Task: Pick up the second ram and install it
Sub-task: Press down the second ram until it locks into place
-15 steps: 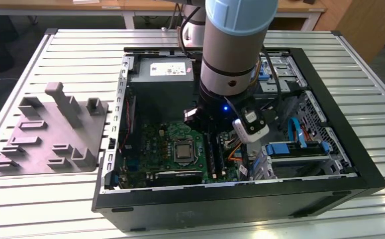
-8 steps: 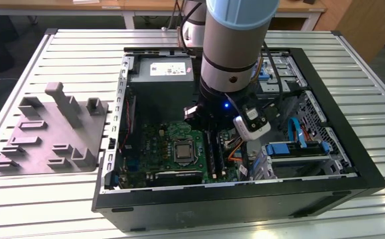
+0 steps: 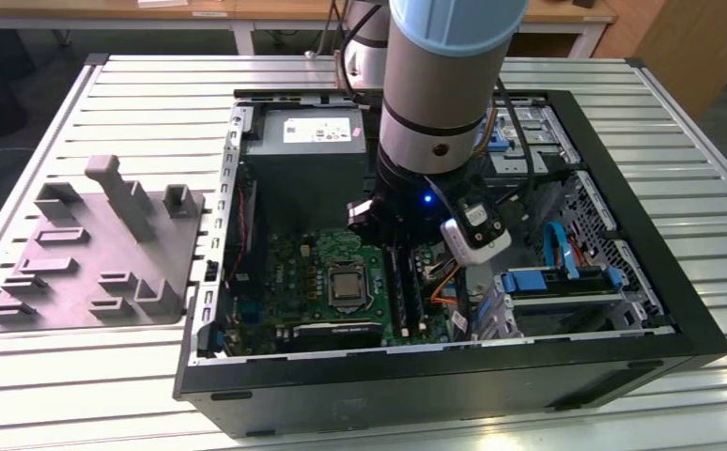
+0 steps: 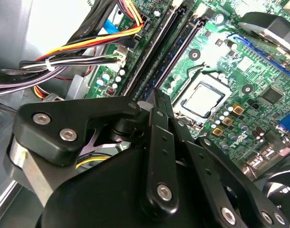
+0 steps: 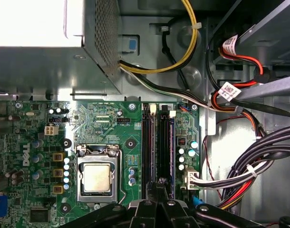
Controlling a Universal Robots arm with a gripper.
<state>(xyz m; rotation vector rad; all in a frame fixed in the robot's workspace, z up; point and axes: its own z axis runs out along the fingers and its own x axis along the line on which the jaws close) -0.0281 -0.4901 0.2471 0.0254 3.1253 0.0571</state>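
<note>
My gripper [image 4: 156, 97] is low inside the open computer case [image 3: 640, 282], over the green motherboard [image 5: 111, 123]. In both wrist views its black fingers are shut together, with no gap between them. Their tips sit over the near end of two long dark memory slots beside the processor socket [image 5: 96, 176]. The second ram [image 5: 163, 147] shows as a narrow dark stick seen edge-on, lying along the slot under the fingertips [image 4: 171, 52]. Whether the tips touch it is unclear. In the exterior view the arm hides most of the gripper, and the slots [image 3: 404, 282] run just below it.
A grey power supply box [image 3: 301, 141] with a white label stands beyond the board. Bundled cables [image 5: 249, 175] crowd one side of the slots. A blue drive bay [image 3: 551, 280] sits at the exterior view's right. A grey fixture plate [image 3: 88, 254] lies on the slatted table at the left.
</note>
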